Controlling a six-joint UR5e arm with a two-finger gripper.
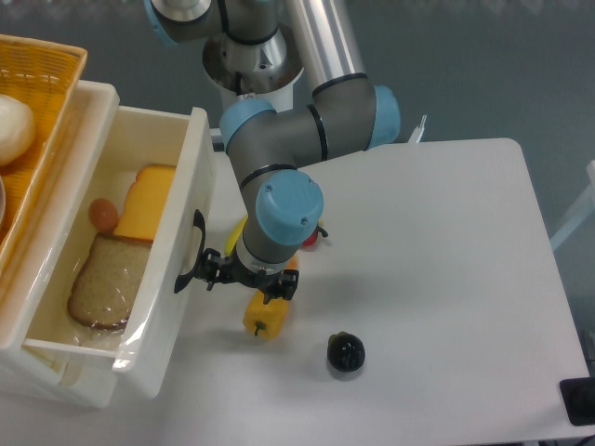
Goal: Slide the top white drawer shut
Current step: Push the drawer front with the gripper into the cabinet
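A: where's the top white drawer (139, 242) sitting rn?
B: left of bench (446, 269), hanging partway open w/ bread inside. gripper (244, 276) is pressing by its handle, can't tell how open tbh.
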